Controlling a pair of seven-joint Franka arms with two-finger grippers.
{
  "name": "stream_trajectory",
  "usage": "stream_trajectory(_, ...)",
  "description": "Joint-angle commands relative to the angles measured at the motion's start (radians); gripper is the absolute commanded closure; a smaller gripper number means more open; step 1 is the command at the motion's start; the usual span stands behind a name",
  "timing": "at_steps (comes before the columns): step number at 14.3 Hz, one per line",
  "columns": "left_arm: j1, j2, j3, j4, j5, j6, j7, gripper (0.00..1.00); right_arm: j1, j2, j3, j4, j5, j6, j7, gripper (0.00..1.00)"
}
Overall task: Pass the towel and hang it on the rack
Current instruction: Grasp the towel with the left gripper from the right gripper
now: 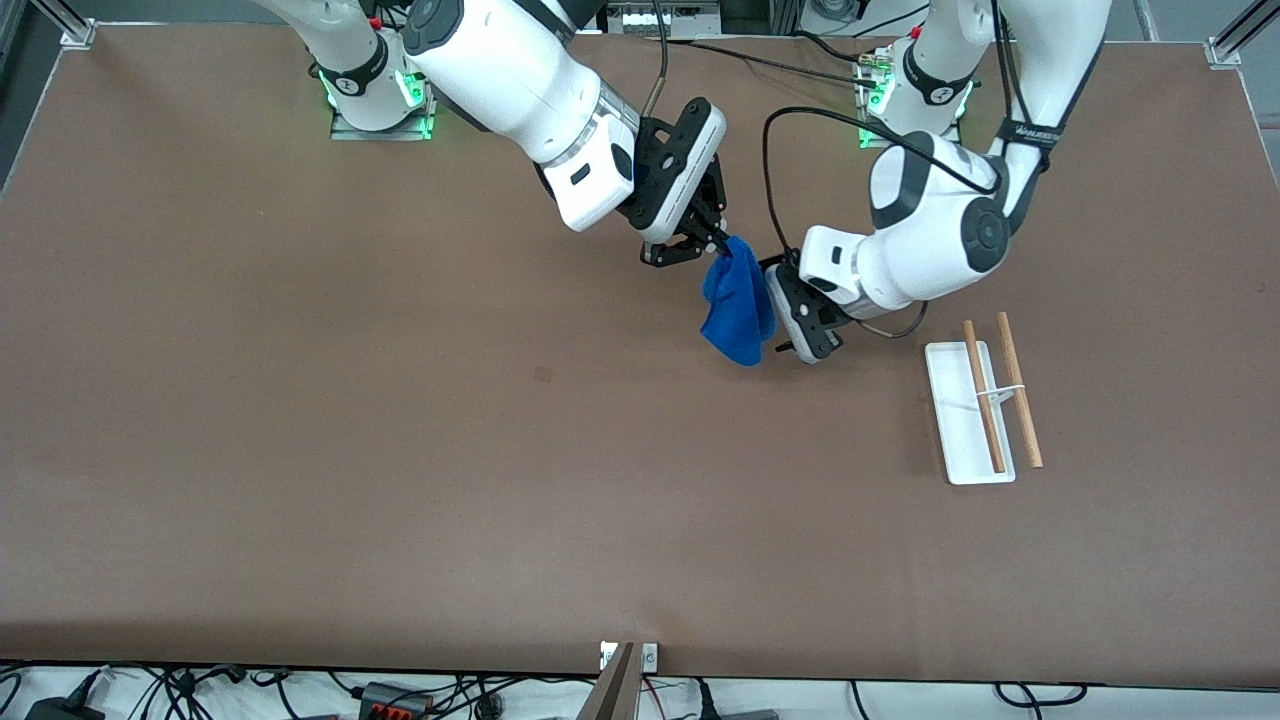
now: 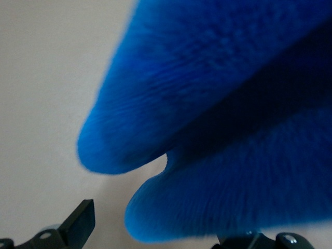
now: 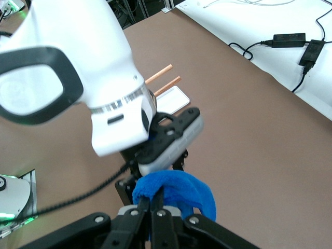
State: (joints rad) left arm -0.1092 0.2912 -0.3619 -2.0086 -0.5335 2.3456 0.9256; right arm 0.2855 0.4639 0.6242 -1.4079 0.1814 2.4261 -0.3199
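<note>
A blue towel [image 1: 738, 305] hangs in the air over the middle of the table. My right gripper [image 1: 722, 243] is shut on its top corner; in the right wrist view the fingers [image 3: 150, 199] pinch the cloth [image 3: 194, 194]. My left gripper [image 1: 778, 306] is open right beside the hanging towel. In the left wrist view the towel [image 2: 223, 129] fills the space ahead and reaches between the two spread fingertips [image 2: 80, 220]. The rack [image 1: 958, 425], a white base with two wooden rods [image 1: 1018, 390], stands on the table toward the left arm's end.
The brown table [image 1: 400, 450] carries nothing else. Cables and power bricks [image 1: 390, 700] lie past its edge nearest the front camera. The left arm's black cable [image 1: 770, 170] loops above the towel. The rack [image 3: 174, 98] shows past the left hand in the right wrist view.
</note>
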Motion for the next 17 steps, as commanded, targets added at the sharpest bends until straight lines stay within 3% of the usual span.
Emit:
stream_trajectory(1,-0.033,0.04,-0.003,-0.001,-0.028,0.076,0.03,0.02,0.012,0.012,-0.003,0.023,-0.017,0.004,0.005,1.0)
stream_trajectory(2,-0.035,0.045,-0.003,0.001,-0.026,0.083,0.032,0.13,0.011,0.012,-0.003,0.023,-0.016,0.004,0.005,1.0)
stream_trajectory(3,-0.035,0.045,-0.003,0.002,-0.028,0.083,0.03,0.42,0.012,0.012,-0.003,0.023,-0.02,0.004,0.005,1.0)
stream_trajectory(5,-0.035,0.052,-0.003,0.011,-0.026,0.084,0.03,0.6,0.011,0.012,-0.003,0.023,-0.034,0.004,0.005,1.0)
stream_trajectory(6,-0.036,0.059,-0.003,0.014,-0.026,0.084,0.03,0.64,0.011,0.012,-0.003,0.023,-0.034,0.004,0.005,1.0)
stream_trajectory(9,-0.036,0.06,-0.003,0.022,-0.026,0.086,0.03,0.52,0.011,0.012,-0.003,0.023,-0.034,0.004,0.005,1.0)
stream_trajectory(12,-0.038,0.06,-0.003,0.024,-0.025,0.092,0.032,0.53,0.011,0.012,-0.003,0.023,-0.034,0.004,0.005,1.0)
stream_trajectory(14,-0.046,0.065,-0.003,0.03,-0.022,0.1,0.032,0.8,0.011,0.012,-0.003,0.023,-0.043,0.004,0.005,1.0)
stream_trajectory(17,-0.053,0.075,-0.003,0.05,-0.017,0.106,0.032,0.99,0.011,0.012,-0.003,0.023,-0.048,0.004,0.005,1.0)
